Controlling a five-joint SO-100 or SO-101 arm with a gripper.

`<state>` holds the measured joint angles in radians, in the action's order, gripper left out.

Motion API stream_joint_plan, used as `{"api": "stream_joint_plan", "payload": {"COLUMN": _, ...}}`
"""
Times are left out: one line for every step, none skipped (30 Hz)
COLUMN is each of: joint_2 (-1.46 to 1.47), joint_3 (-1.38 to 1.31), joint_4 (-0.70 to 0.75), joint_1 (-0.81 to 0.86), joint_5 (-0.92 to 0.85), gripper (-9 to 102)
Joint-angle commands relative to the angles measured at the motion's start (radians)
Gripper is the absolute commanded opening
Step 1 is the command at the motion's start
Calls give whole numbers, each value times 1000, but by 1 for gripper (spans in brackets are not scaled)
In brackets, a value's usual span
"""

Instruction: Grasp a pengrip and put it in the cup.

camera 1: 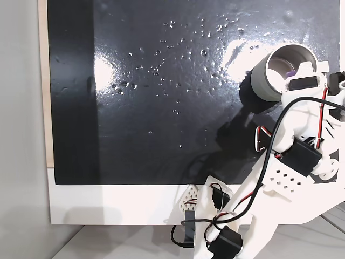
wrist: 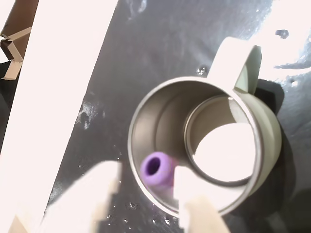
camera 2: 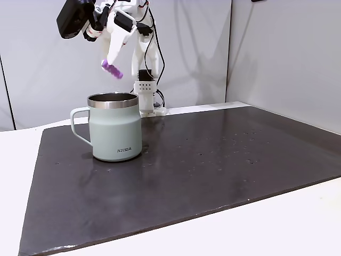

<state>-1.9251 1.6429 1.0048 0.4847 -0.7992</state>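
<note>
One pengrip (camera 2: 112,69) is being released from your end effector (camera 2: 110,66), which is hovering above the open cup (camera 2: 115,133) on the dark counter (camera 2: 213,160).

The black mat (camera 1: 161,108) covers most of the white table (camera 1: 108,205), its glossy surface speckled with small droplets and glare patches. At about two o'clock stands the cup (camera 1: 264,81), seen from above, pale grey outside and shiny inside. A bit of purple, the pengrip (camera 1: 291,72), shows over its opening. The white arm (camera 1: 280,178) reaches up from five o'clock, partly covering the cup's right rim.
</note>
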Motion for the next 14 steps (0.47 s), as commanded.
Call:
{"api": "stream_joint_plan", "payload": {"joint_2": -5, "joint_3": -55, "joint_4": -38, "joint_1": -6, "joint_5": -14, "gripper": 24}}
{"api": "stream_joint_plan", "payload": {"joint_2": -5, "joint_3": -55, "joint_4": -38, "joint_1": -6, "joint_5": -15, "gripper": 24}}
{"api": "stream_joint_plan", "payload": {"joint_2": -5, "joint_3": -55, "joint_4": -38, "joint_1": -5, "joint_5": -17, "gripper": 24}}
{"api": "stream_joint_plan", "payload": {"joint_2": -5, "joint_3": -57, "joint_4": -38, "joint_1": -5, "joint_5": -18, "gripper": 24}}
{"api": "stream_joint_plan", "payload": {"joint_2": -5, "joint_3": -58, "joint_4": -38, "joint_1": -5, "joint_5": -18, "gripper": 24}}
{"api": "stream_joint_plan", "payload": {"joint_2": -3, "joint_3": -58, "joint_4": -38, "joint_1": -5, "joint_5": -18, "gripper": 24}}
{"api": "stream_joint_plan", "payload": {"joint_2": -3, "joint_3": -60, "joint_4": -38, "joint_1": -3, "joint_5": -20, "gripper": 24}}
{"api": "stream_joint_plan", "payload": {"joint_2": -3, "joint_3": -60, "joint_4": -38, "joint_1": -3, "joint_5": -21, "gripper": 24}}
{"api": "stream_joint_plan", "payload": {"joint_2": -3, "joint_3": -60, "joint_4": -38, "joint_1": -3, "joint_5": -25, "gripper": 24}}
{"api": "stream_joint_plan", "payload": {"joint_2": -3, "joint_3": -60, "joint_4": -38, "joint_1": -2, "joint_5": -26, "gripper": 24}}
{"api": "stream_joint_plan", "payload": {"joint_2": -2, "joint_3": -58, "joint_4": -38, "joint_1": -2, "joint_5": -28, "gripper": 24}}
{"api": "stream_joint_plan", "payload": {"joint_2": 0, "joint_3": -58, "joint_4": -38, "joint_1": 0, "joint_5": -29, "gripper": 24}}
{"api": "stream_joint_plan", "payload": {"joint_2": 2, "joint_3": -58, "joint_4": -38, "joint_1": 0, "joint_5": -31, "gripper": 24}}
{"api": "stream_joint_plan", "payload": {"joint_2": 2, "joint_3": -58, "joint_4": -38, "joint_1": 0, "joint_5": -31, "gripper": 24}}
